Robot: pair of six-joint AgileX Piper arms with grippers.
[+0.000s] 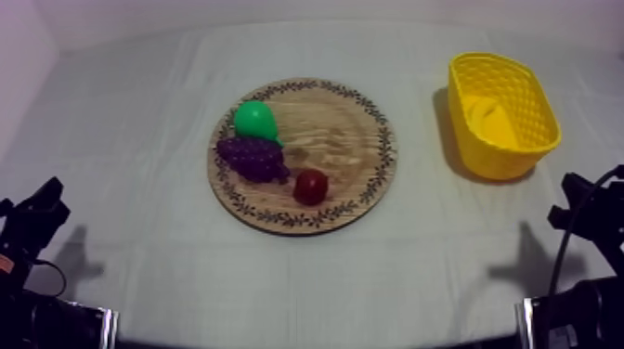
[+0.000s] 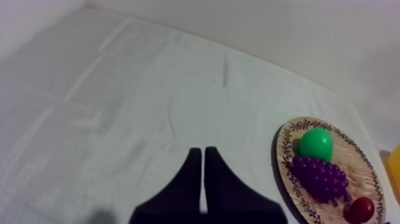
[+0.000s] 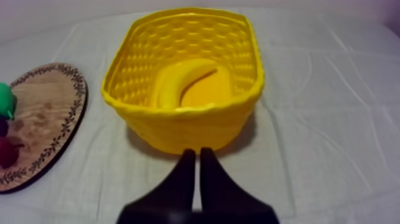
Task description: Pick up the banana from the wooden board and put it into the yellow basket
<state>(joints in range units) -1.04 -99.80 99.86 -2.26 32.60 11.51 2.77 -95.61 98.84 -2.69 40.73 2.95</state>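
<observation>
Left hand (image 2: 202,152) and right hand (image 3: 197,152) both closed, empty.

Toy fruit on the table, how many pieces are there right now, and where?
4. The pear, the grapes and the small red fruit lie on the wooden board; the banana lies in the yellow basket.

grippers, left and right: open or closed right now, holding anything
Left gripper: closed, holding nothing.
Right gripper: closed, holding nothing, just in front of the yellow basket.
</observation>
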